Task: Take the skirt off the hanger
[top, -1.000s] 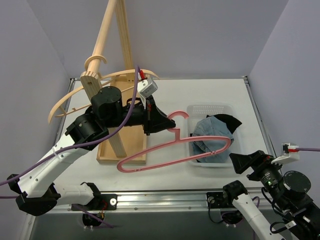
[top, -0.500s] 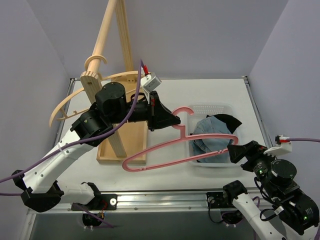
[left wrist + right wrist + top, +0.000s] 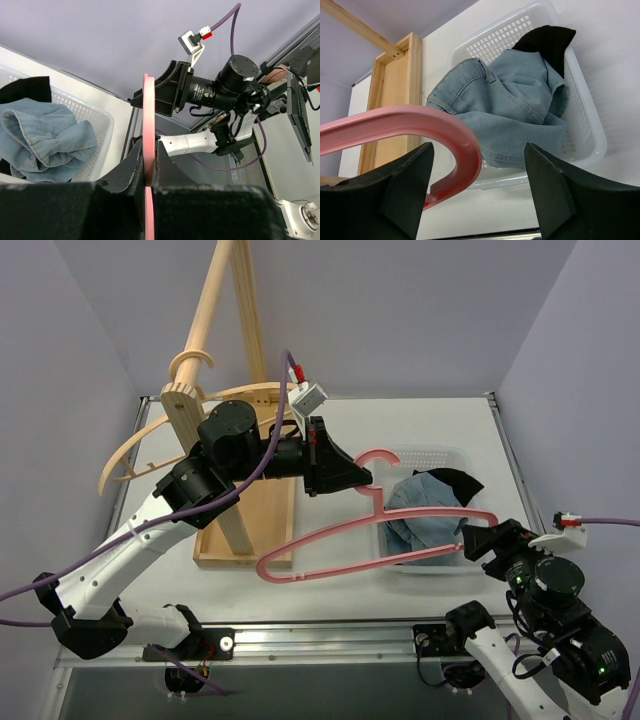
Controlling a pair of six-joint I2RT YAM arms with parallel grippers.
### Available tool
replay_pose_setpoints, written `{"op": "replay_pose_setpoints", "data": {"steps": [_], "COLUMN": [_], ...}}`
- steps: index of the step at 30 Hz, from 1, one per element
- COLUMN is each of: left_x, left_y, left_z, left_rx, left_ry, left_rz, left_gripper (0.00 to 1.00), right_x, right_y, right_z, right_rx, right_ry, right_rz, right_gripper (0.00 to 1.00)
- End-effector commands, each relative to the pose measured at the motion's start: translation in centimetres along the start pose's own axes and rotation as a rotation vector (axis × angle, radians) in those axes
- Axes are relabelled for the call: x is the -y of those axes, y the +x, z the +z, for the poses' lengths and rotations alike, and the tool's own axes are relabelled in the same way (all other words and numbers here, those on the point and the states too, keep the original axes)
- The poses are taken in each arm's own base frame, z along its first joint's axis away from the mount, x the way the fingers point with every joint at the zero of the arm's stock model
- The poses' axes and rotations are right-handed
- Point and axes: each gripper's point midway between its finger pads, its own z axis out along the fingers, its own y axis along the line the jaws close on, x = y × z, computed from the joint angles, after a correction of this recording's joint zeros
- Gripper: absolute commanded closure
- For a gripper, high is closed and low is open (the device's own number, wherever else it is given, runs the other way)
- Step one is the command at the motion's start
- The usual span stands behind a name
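Note:
The skirt (image 3: 425, 512), blue denim, lies crumpled in a white basket (image 3: 420, 456). Above it hangs the bare pink hanger (image 3: 330, 535), with no cloth on it. My left gripper (image 3: 366, 480) is shut on the curve of the hanger's hook; the left wrist view shows the pink hanger (image 3: 148, 110) pinched edge-on in my left gripper (image 3: 148, 150). My right gripper (image 3: 470, 540) stands open at the hanger's right end. In the right wrist view that curved hanger end (image 3: 462, 135) sits between the spread fingers of my right gripper (image 3: 477, 150), with the skirt (image 3: 515, 110) behind it.
A black garment (image 3: 455, 480) lies at the basket's far right corner. A tall wooden rack (image 3: 215, 320) with curved arms stands at the back left on a wooden base (image 3: 245, 530), right behind my left arm. The table's side rails run along both edges.
My left arm has swung right, carrying the hanger over the basket. My right gripper has come up to the hanger's right end, and its jaws have narrowed somewhat.

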Motion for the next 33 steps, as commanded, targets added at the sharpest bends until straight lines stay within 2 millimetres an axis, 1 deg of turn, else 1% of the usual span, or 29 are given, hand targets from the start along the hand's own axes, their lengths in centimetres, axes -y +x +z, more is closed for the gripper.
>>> {"op": "replay_pose_setpoints", "data": {"steps": [1,4,5,7,16,19,20,22,23,27,28,30,31,33], "left_x": [2.2,2.2,2.1,2.1,1.9,2.0,1.9,2.0,1.9,1.9,2.0,2.0,1.9,1.8], "left_y": [-2.5,-2.5,-2.5,-2.4,-1.9,-2.0,-2.0,-2.0,-1.9,-2.0,-1.9,-2.0,-1.9,-1.8], "left_z": [-0.4,-0.3,-0.2,-0.1,0.0,0.0,0.0,0.0,0.0,0.0,0.0,0.0,0.1,0.1], "left_rx": [0.071,0.072,0.072,0.071,0.060,0.063,0.063,0.061,0.060,0.065,0.064,0.066,0.064,0.063], "left_ry": [0.073,0.078,0.078,0.084,0.090,0.092,0.092,0.095,0.094,0.096,0.097,0.099,0.097,0.095], "left_rz": [0.043,0.041,0.039,0.038,0.031,0.035,0.034,0.032,0.028,0.027,0.027,0.027,0.026,0.023], "left_gripper": [0.98,0.98,0.98,0.98,0.98,0.98,0.98,0.98,0.98,0.98,0.98,0.98,0.98,0.98], "right_x": [0.5,0.6,0.7,0.8,0.7,0.6,0.5,0.4,0.4,0.6,0.7,0.6,0.6,0.5], "right_y": [-1.2,-1.1,-1.1,-0.9,-0.9,-1.0,-1.1,-1.2,-1.1,-0.8,-0.9,-1.0,-1.0,-1.0], "right_z": [0.2,0.3,0.3,0.5,1.1,1.2,1.2,1.2,1.3,1.3,1.3,1.3,1.3,1.3], "right_rx": [0.073,0.076,0.074,0.071,0.067,0.070,0.075,0.077,0.074,0.074,0.079,0.082,0.085,0.084], "right_ry": [0.034,0.038,0.040,0.047,0.061,0.058,0.054,0.054,0.053,0.057,0.056,0.054,0.053,0.052], "right_rz": [0.046,0.058,0.060,0.061,0.055,0.059,0.062,0.065,0.067,0.070,0.071,0.080,0.083,0.086], "right_gripper": [0.34,0.39,0.43,0.45,0.46,0.48,0.52,0.57,0.63,0.79,0.87,0.92,0.96,1.00]}}
